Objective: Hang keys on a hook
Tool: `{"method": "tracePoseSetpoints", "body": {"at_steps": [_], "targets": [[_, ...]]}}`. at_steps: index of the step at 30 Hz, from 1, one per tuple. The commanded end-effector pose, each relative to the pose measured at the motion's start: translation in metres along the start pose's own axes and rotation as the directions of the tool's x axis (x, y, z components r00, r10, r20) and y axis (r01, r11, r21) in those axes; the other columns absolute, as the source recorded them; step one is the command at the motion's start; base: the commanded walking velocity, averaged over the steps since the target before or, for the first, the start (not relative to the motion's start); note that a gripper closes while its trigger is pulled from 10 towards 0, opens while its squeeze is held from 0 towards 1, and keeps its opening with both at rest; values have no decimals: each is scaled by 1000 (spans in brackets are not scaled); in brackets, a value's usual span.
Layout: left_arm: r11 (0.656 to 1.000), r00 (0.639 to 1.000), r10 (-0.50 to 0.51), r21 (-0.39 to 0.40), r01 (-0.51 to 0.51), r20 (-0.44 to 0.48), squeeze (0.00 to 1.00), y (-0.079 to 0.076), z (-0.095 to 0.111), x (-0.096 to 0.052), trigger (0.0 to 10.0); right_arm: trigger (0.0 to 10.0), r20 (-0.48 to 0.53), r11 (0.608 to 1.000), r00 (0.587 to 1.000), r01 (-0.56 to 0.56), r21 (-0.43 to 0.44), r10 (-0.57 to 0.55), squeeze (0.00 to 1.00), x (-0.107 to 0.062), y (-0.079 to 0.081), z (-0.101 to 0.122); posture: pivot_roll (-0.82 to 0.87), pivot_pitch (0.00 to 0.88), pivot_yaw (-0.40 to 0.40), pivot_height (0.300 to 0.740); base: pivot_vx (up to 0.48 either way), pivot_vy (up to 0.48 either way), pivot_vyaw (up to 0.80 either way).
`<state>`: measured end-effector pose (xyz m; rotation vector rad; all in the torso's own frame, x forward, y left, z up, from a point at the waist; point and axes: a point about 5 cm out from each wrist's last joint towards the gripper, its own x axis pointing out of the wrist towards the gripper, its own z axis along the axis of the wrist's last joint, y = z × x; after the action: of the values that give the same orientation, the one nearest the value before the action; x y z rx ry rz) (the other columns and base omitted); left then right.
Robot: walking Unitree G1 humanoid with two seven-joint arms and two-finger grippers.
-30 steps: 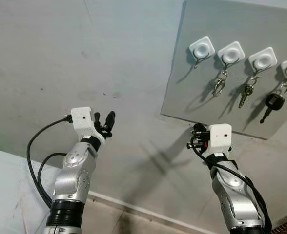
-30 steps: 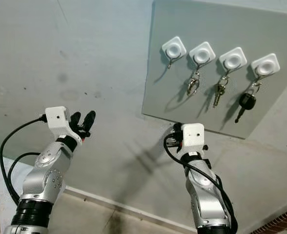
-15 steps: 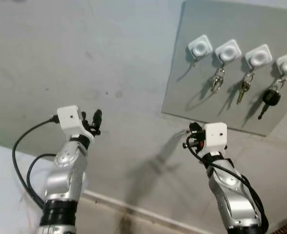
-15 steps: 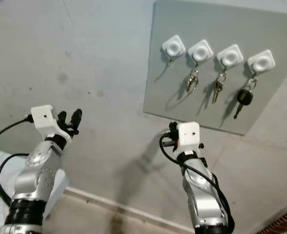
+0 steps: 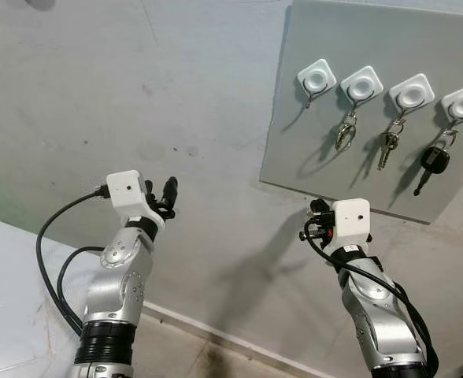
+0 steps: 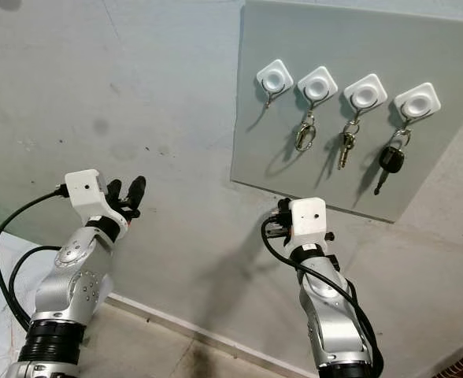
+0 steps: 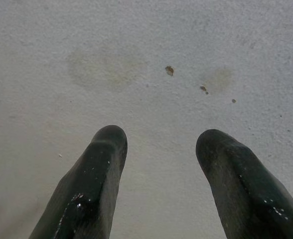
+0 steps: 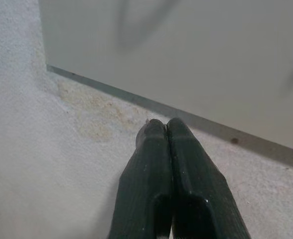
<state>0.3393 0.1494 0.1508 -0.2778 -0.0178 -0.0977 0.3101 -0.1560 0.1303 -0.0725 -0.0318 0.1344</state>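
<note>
The right gripper's [image 8: 159, 130] fingers are pressed flat together with a key between them, just under the lower edge of the grey board [image 5: 350, 126]. The left gripper [image 7: 161, 149], well off to the board's left, holds its fingers spread wide toward bare wall [image 5: 137, 94]. Three sets of keys [image 5: 345, 131] hang on the board's hooks, and the leftmost hook [image 5: 316, 77] is free, presumably the target. Only the right gripper carries a key.

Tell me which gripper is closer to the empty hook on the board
Right. The right gripper is just below the board's lower edge, beneath the empty hook. The left gripper is raised before the bare wall, well off to the board's left.
</note>
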Motion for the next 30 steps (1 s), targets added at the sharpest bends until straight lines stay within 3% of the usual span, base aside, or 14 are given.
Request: {"method": "tracePoseSetpoints", "body": {"at_steps": [1, 5, 7, 8, 10, 16, 24, 30], "targets": [[999, 999, -33, 26, 33, 0, 0, -6, 4, 2, 10000, 10000, 6, 1000, 1000, -4, 15, 4, 0, 1, 0, 4, 153, 0, 2, 740, 0, 0, 0], [997, 998, -66, 38, 66, -5, 0, -11, 4, 2, 10000, 10000, 14, 1000, 1000, -24, 19, 23, 0, 0, 2, 5, 153, 0, 2, 740, 0, 0, 0], [982, 984, -180, 54, 179, 3, 0, -26, 10, 2, 10000, 10000, 45, 996, 995, -89, 22, 88, 0, 3, 9, 12, 149, 0, 4, 740, 0, 0, 0], [982, 984, -180, 54, 179, 3, 0, -26, 10, 2, 10000, 10000, 45, 996, 995, -89, 22, 88, 0, 3, 9, 12, 149, 0, 4, 740, 0, 0, 0], [962, 966, -259, 86, 258, 2, 0, -37, 14, 1, 10000, 10000, 73, 989, 987, -147, 19, 146, 0, 7, 15, 19, 148, 0, 6, 740, 0, 0, 0], [917, 927, -374, 140, 372, -15, 0, -55, 17, 5, 10000, 10000, 125, 984, 976, -180, -4, 179, 0, 24, 19, 36, 143, 0, 9, 740, 0, 0, 0], [880, 890, -456, 157, 449, 9, 0, -74, 33, 11, 10000, 10000, 219, 975, 950, -221, -28, 222, 0, 44, 24, 67, 134, 0, 16, 740, 0, 0, 0], [872, 881, -471, 166, 461, 29, 0, -78, 39, 13, 10000, 10000, 268, 969, 933, -247, -10, 240, 0, 51, 28, 79, 136, 0, 17, 740, 0, 0, 0]]}}
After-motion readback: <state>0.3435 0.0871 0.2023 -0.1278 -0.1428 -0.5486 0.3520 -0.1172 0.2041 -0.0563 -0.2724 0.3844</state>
